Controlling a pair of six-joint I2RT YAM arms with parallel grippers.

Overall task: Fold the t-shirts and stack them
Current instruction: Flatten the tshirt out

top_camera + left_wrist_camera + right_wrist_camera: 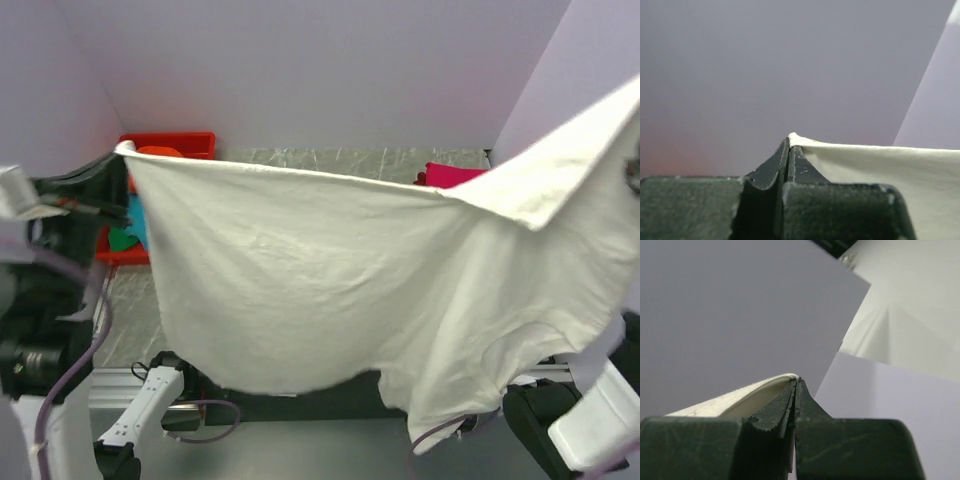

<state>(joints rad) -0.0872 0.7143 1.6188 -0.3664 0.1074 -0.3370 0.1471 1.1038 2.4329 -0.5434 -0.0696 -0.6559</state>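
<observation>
Item: cream-white t-shirt [330,280], held aloft over counter [350,158], spread betw. both arms. L tool [789,145] clamped shut on one upper corner; R tool [795,385] clamped on the other. Step judged: spreading before fold. Next: to be lowered flat, taut. Beyond: pink t-shirt [455,175], red tray [190,143].

The top view looks from above and behind the arm bases, forward and down toward 12 o'clock. The cream-white t-shirt [330,280] hangs close to its lens and hides most of the desk [350,160]. Each wrist camera sits just behind its own gripper, very near, and faces a plain wall [765,60]. At the left gripper [789,142] the cloth runs toward 4 o'clock, at the right gripper [796,384] toward 8 o'clock. All three views share this shirt.
</observation>
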